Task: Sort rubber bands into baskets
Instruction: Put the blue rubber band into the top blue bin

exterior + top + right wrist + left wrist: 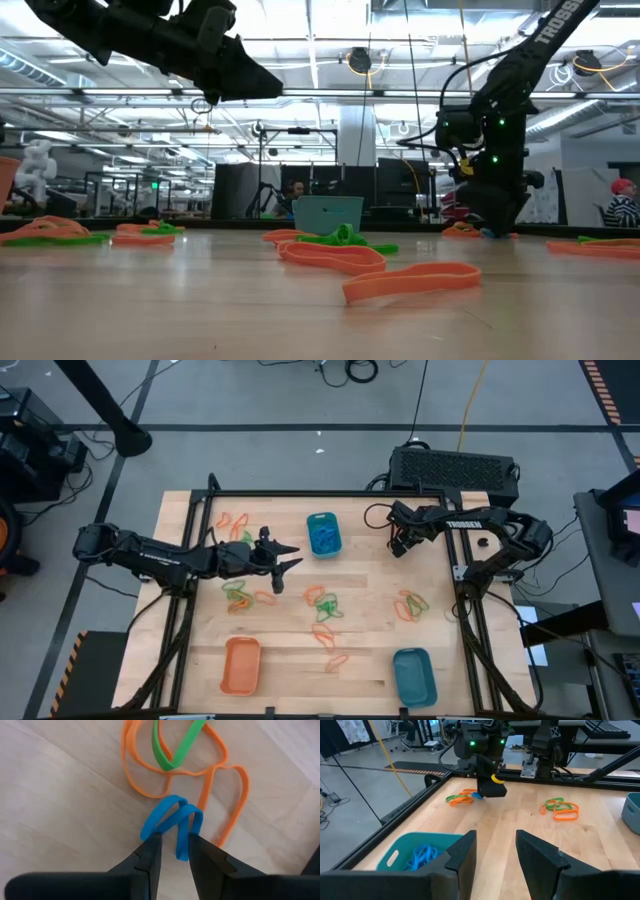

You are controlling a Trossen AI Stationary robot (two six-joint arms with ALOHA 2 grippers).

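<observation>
Blue bands already lie in the teal basket [323,534]; the orange basket [242,664] and second teal basket [414,676] look empty. Beyond the teal basket, the right gripper [174,851] is still part open around a blue band [172,824] on the table. The left gripper [284,559], beside that basket, hangs half open, empty. Most bands remain scattered.

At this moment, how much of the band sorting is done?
Early. Blue bands already fill the far teal basket; the orange basket and near teal basket look empty. The right hand is still part open around a blue band; the left hand hovers open. Several mixed clusters remain.
</observation>
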